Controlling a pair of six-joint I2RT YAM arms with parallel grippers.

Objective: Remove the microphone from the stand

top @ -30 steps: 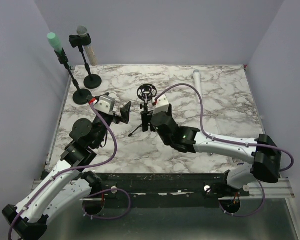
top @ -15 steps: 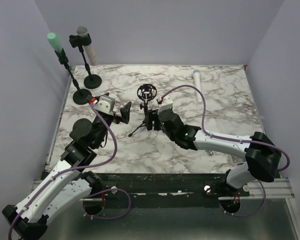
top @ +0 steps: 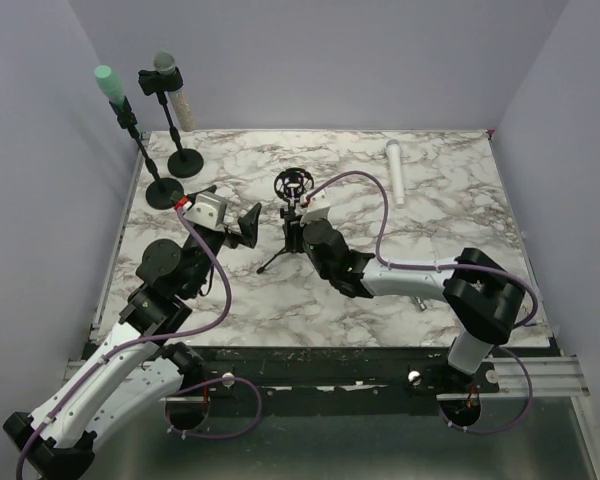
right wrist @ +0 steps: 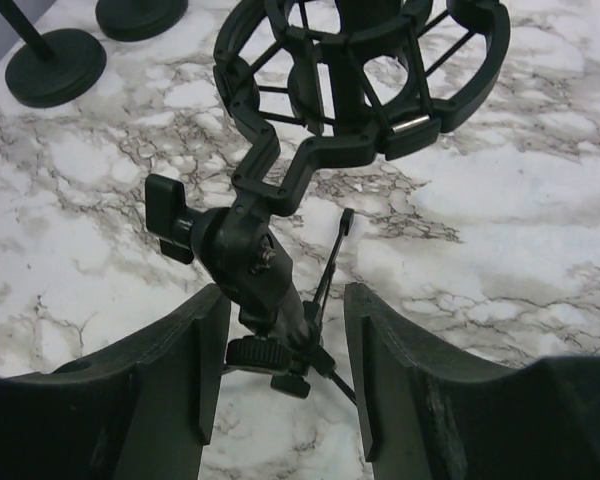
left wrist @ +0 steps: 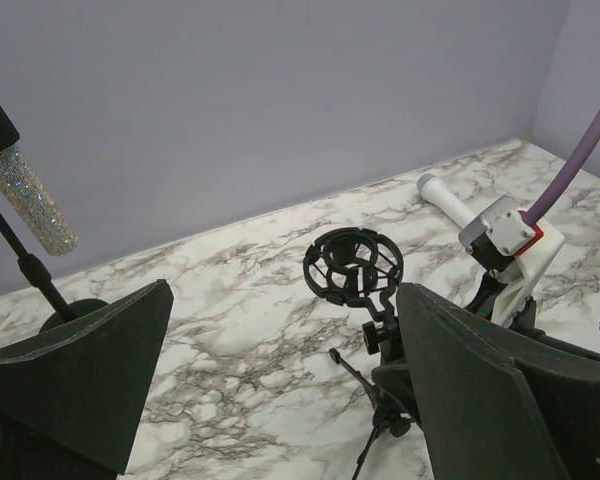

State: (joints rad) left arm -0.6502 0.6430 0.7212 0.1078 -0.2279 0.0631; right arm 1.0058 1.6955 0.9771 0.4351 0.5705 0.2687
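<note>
From above, the white microphone [top: 394, 172] is lying on the marble counter [top: 450, 250] toward the far right, well apart from the small tripod stand [top: 289, 222]. The stand is standing upright near the middle, carrying its ring cradle [top: 292, 185] on top. The right hand [top: 296, 238] is sitting right at the stand's stem, while the left hand [top: 248, 224] is hovering near the stand's left side. In the left wrist view, the left hand is gaping wide, with both fingers [left wrist: 80, 370] clear of everything. The cradle is showing between them, and the microphone is lying on the counter beyond it. In the right wrist view, the right hand is standing narrowly open, its fingers [right wrist: 400, 370] flanking the stem below the tilt knob [right wrist: 168, 218]. Counter is showing between the stem and one finger. I cannot tell whether the other finger is touching.
</note>
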